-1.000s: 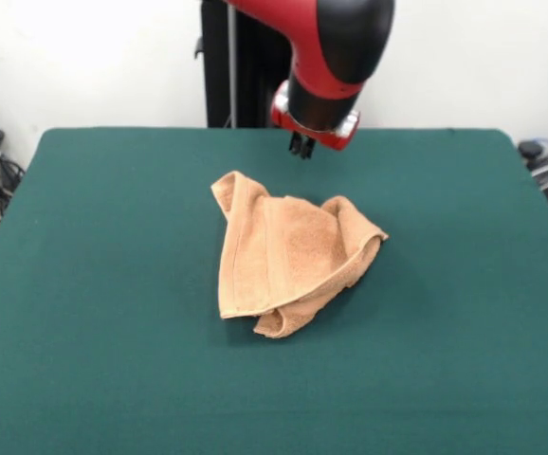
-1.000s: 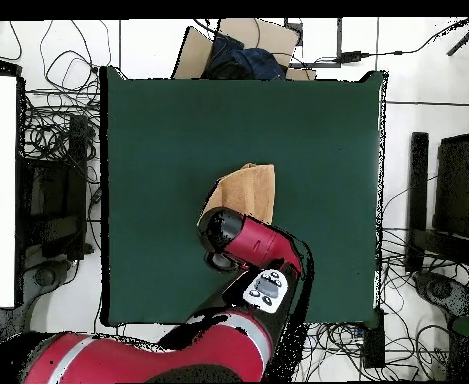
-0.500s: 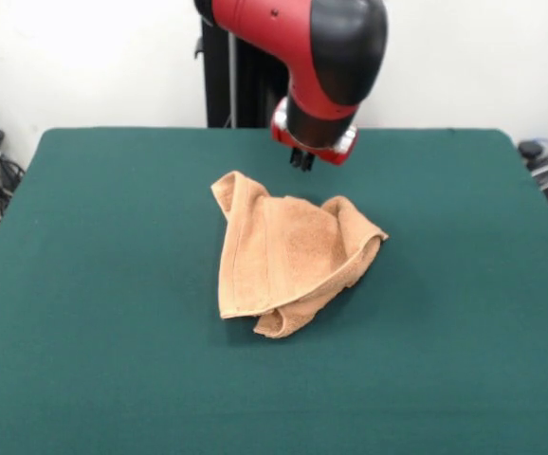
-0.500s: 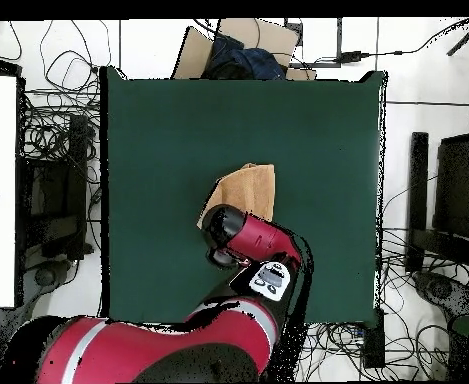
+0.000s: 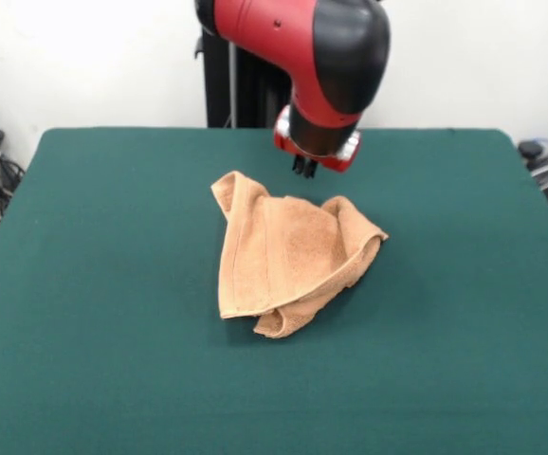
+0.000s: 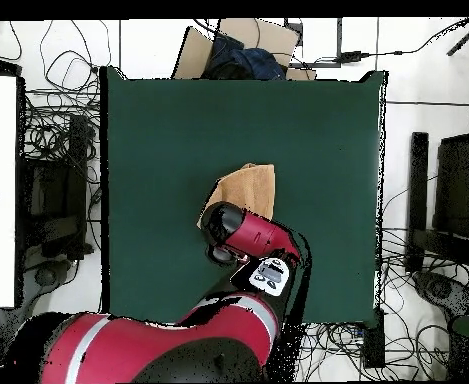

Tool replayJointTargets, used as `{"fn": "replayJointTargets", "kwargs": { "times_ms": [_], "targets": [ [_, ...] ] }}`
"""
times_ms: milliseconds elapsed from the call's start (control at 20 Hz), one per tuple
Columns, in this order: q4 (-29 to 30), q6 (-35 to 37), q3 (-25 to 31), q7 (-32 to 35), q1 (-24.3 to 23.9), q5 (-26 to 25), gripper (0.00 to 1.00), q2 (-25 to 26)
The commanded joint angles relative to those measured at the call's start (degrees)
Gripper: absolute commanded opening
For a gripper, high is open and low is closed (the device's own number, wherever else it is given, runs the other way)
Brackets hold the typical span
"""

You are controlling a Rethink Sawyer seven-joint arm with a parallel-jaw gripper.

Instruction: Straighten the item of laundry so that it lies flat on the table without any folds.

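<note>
Peach terry towel lies bunched and folded mid-table; gripper hovers above its far edge, finger spread indiscernible.

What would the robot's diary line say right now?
towel: crumpled, folded over itself | gripper: above towel's far edge, not touching | table: towel near middle | flattening: not done

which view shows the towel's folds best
The front view: the whole towel lies unobstructed on the table, folds and rolled edge visible. In the overhead view the arm covers part of it, leaving a plain patch.
</note>
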Motion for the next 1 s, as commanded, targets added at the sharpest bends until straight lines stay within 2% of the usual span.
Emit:
{"fn": "replayJointTargets", "kwargs": {
  "times_ms": [50,250,600,1000],
  "targets": [
    [-2.61,0.13,8.45,9.61,-1.48,1.67,0.0,0.91],
    [-5.02,5.24,7.05,9.83,-0.83,0.21,0.0,0.93],
    [-8.21,9.51,6.9,8.46,-1.52,-0.91,0.0,1.45],
    [-11.71,10.17,7.35,7.39,-2.63,-0.9,0.0,3.58]
  ]
}}
